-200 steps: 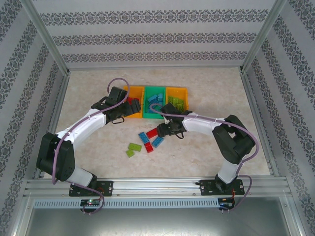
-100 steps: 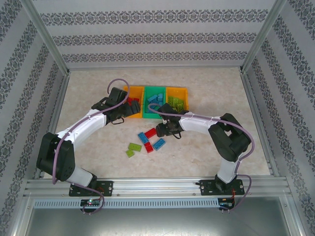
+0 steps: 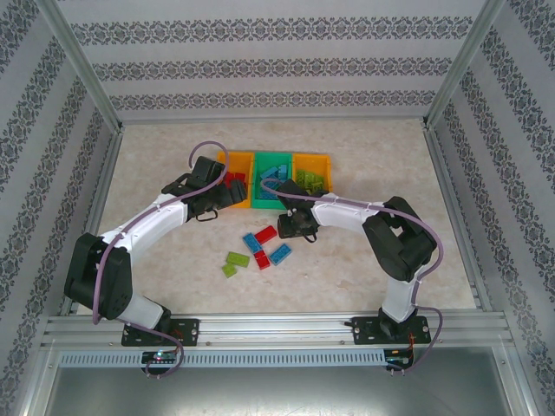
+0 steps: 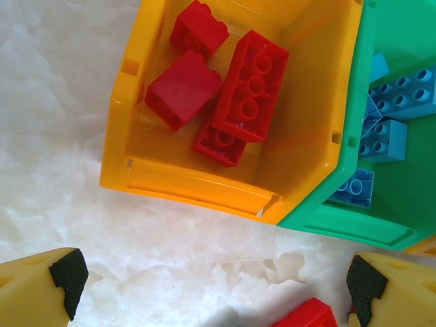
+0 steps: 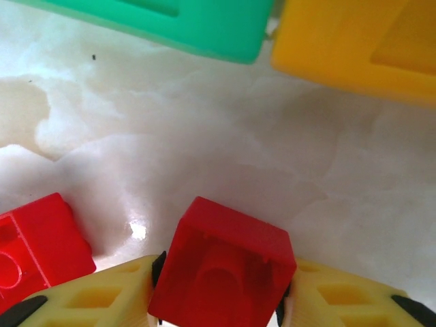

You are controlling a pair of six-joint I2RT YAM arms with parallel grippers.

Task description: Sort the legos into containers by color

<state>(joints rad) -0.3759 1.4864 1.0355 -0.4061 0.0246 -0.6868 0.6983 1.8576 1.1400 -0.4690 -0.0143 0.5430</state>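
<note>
While six bricks lie loose on the desk in front of the green bin, the sorting looks well past halfway to me. Beside the green bin, the left orange bin already holds red bricks. The green bin itself holds blue bricks, and the right orange bin on its other side holds lime pieces. What is left, as far as I can see, is two loose blue bricks, two loose lime bricks and two loose red bricks, all just in front of the green bin. The right end effector has its fingers pressed against both sides of a seventh piece, a held red brick, low over the desk near the green bin's front wall. Whether it is off the surface I cannot tell. I judge it belongs in the left orange bin. The left end effector hangs wide apart, holding nothing, just in front of that bin.
</note>
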